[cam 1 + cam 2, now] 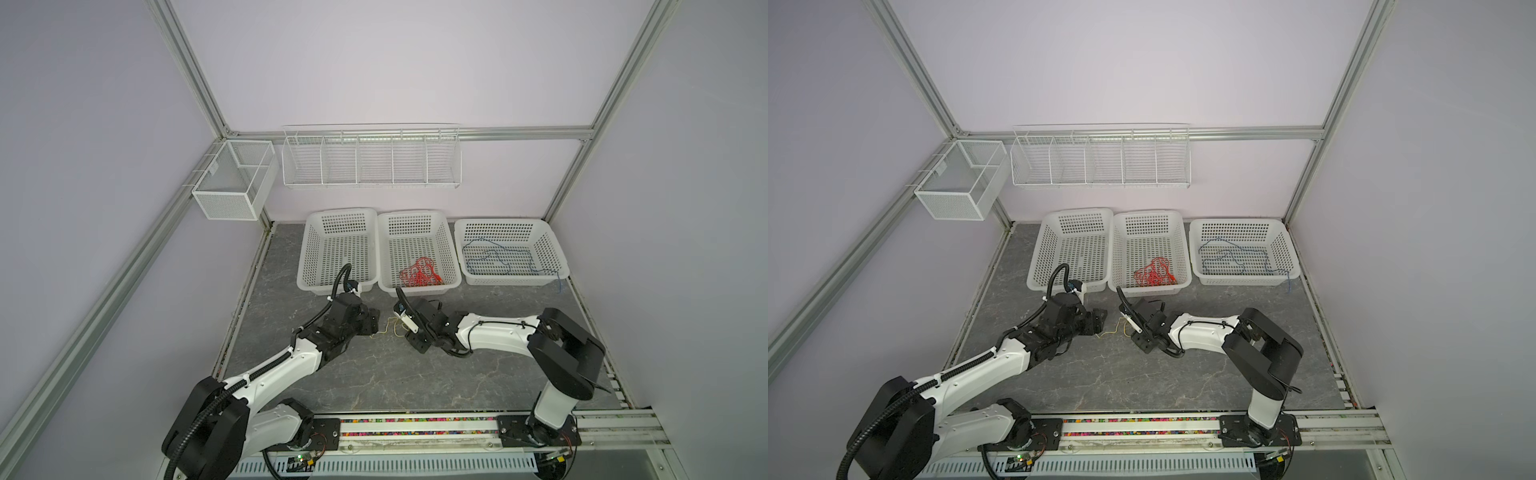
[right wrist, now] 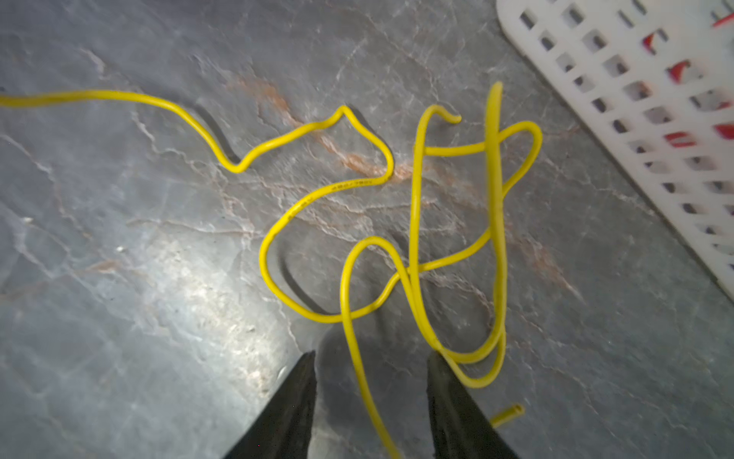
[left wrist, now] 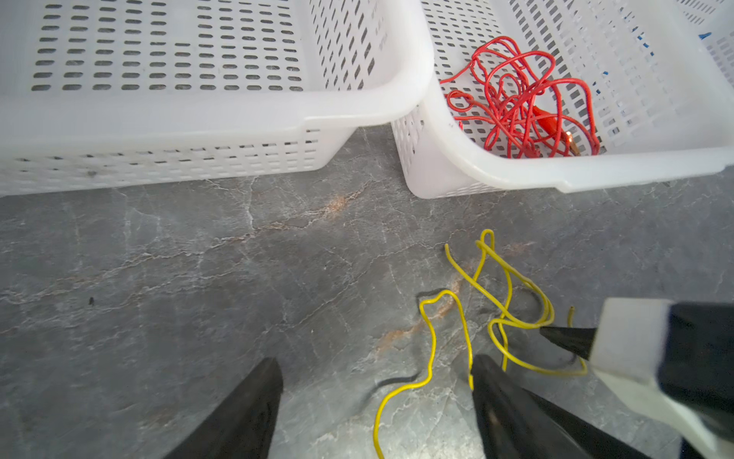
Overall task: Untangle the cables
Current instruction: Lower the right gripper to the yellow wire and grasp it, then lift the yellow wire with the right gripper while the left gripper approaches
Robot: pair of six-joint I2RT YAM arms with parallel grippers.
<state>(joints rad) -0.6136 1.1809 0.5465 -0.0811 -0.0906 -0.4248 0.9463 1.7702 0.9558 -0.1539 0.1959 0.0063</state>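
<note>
Right wrist view: the yellow cable point(image 2: 413, 222) lies loose on the table point(image 2: 119, 278), looped over itself at several crossings, with no tight knot that you can see.
Place: about mid-table, between the two grippers and just in front of the baskets' front rims.
Handling: judge it as very light, thin and springy. It holds its kinks, so expect it to drag as one piece and spring back when you let go. The smooth insulation may slip through the pads.
Where to grip: take a single strand away from the crossings, or the cut end that lies just beside one finger (a pinch on a crossing would likely trap two strands).
Right gripper point(image 2: 372, 353): released. One strand runs between the parted jaws without being pinched, and a loop touches one finger.
Left gripper point(image 3: 375, 357): released and wide, holding nothing. The cable curves across the gap and passes behind one finger.
Red cable point(image 3: 516, 99): bunched in the middle basket point(image 3: 595, 175), toward its front rim.
Blue cable point(image 1: 482, 240): spread in the right basket point(image 1: 515, 281), with one end hanging over the front rim near its right corner.
Left basket point(image 1: 307, 286): nothing visible inside.
Surface: grey marbled, flat, with a slight sheen. It gives a light wire little friction.
Room: the three baskets stand along the table's back edge. A wire rack point(image 1: 370, 183) and a mesh box point(image 1: 224, 208) hang on the walls, well apart from the work.
</note>
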